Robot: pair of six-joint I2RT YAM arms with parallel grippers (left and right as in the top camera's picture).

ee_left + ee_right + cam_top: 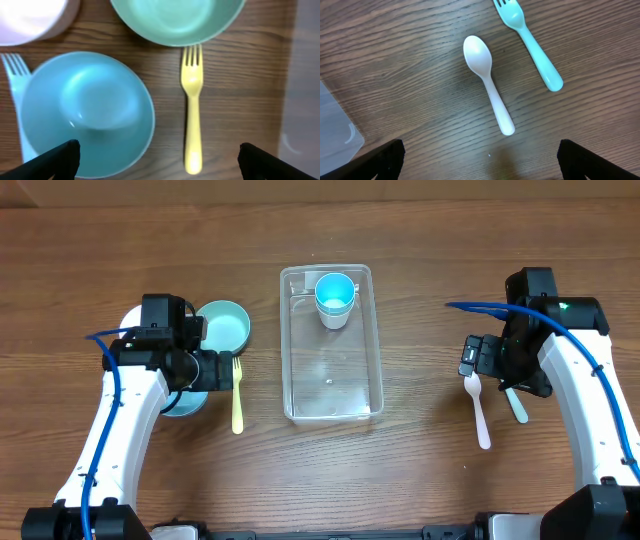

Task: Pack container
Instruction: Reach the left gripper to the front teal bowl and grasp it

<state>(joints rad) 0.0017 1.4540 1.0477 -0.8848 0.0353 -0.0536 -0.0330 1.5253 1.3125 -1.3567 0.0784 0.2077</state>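
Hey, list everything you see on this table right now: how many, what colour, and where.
container: one, clear, table centre
cups: two, blue stacked in white, inside the container's far end
green bowl: one, green, left of the container
blue bowl: one, blue, under the left arm
pale bowl: one, whitish, far left
yellow fork: one, yellow, beside the bowls
pale fork: one, pale, partly hidden by the blue bowl
spoon: one, white, right side
teal fork: one, teal, beside the spoon
left end effector: one, black, open
right end effector: one, black, open
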